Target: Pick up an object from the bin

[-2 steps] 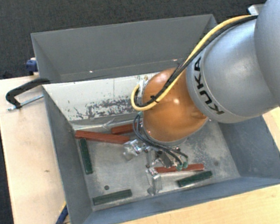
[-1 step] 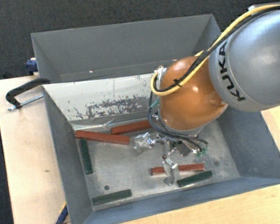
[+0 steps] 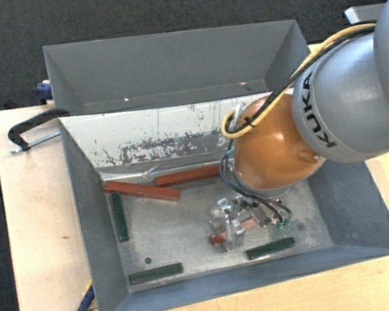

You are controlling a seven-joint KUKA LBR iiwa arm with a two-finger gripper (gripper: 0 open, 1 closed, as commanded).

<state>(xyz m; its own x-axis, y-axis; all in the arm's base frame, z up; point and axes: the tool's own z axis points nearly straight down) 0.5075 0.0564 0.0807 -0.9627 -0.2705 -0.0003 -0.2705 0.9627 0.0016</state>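
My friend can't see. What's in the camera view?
The robot's gripper is low in the grey bin, right beside a small red thing on its floor. One dark green bar lies near it, a second green bar at the front left, a third green bar by the left wall; reddish-brown blocks lie at the back.

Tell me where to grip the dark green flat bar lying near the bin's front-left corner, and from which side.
Probably take the dark green flat bar at mid-length, straight down from above, closing across its narrow width. It lies flat and alone, long edges parallel to the grey metal bin's front wall, where room looks tight.
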